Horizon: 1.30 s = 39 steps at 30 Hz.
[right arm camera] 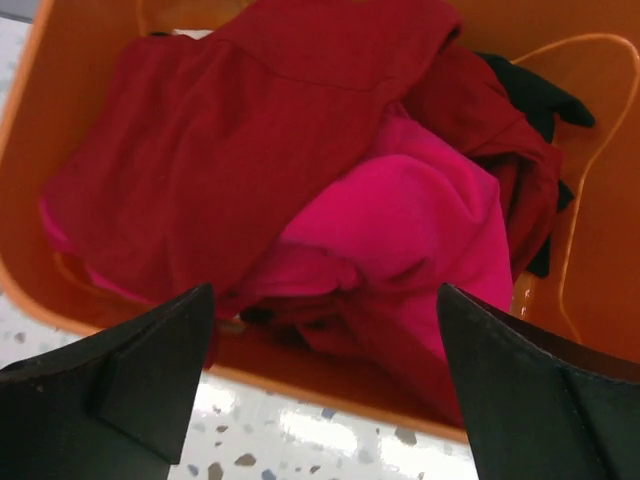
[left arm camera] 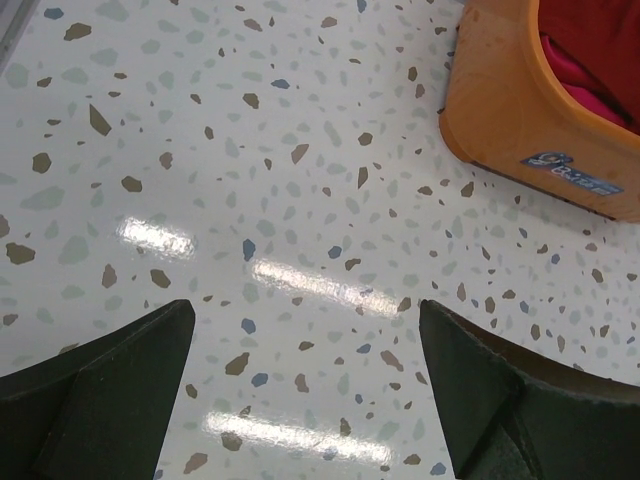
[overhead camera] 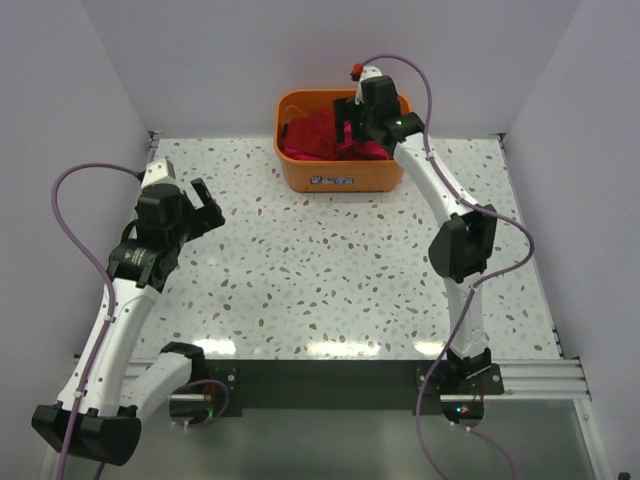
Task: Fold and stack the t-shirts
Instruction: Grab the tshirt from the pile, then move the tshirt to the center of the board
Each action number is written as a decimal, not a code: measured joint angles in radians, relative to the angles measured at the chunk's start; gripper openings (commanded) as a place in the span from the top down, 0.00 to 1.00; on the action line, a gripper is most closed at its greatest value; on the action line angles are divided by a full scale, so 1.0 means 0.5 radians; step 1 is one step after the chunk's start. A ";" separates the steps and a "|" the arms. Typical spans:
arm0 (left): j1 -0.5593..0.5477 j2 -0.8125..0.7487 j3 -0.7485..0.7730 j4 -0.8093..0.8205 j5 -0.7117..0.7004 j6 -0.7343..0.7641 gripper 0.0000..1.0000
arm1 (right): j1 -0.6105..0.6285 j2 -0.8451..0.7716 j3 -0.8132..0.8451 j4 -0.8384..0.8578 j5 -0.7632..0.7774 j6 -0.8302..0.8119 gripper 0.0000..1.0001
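Observation:
The t-shirts lie crumpled together in an orange basket (overhead camera: 340,178) at the back of the table. In the right wrist view a dark red t-shirt (right arm camera: 230,150) covers the left, a bright pinkish-crimson one (right arm camera: 420,220) bulges at the centre, and another dark red one (right arm camera: 490,130) lies behind it. My right gripper (right arm camera: 325,290) hangs open just above the basket's near rim (right arm camera: 300,365), fingers either side of the pink cloth, holding nothing. It shows over the basket (overhead camera: 358,135) from above. My left gripper (left arm camera: 305,305) is open over bare table, far left of the basket (left arm camera: 500,110).
A black piece of cloth (right arm camera: 540,95) shows at the basket's far right corner. The speckled table (overhead camera: 320,270) is walled on three sides. My left gripper (overhead camera: 203,207) hovers near the left wall. The right arm's elbow (overhead camera: 462,245) stands over the table's right half.

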 measured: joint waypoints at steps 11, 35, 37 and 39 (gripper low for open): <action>0.000 0.059 0.000 0.031 -0.021 0.025 0.00 | -0.001 0.279 0.063 0.008 0.043 -0.061 0.73; 0.000 -0.030 0.043 0.030 -0.050 0.056 0.00 | 0.002 -0.391 0.488 0.274 0.077 -0.168 1.00; 0.000 -0.030 0.060 0.031 -0.040 0.056 0.00 | 0.002 -0.425 0.613 0.355 0.091 -0.187 1.00; 0.000 -0.030 0.072 0.034 -0.036 0.056 0.00 | 0.002 -0.501 0.608 0.408 0.092 -0.196 1.00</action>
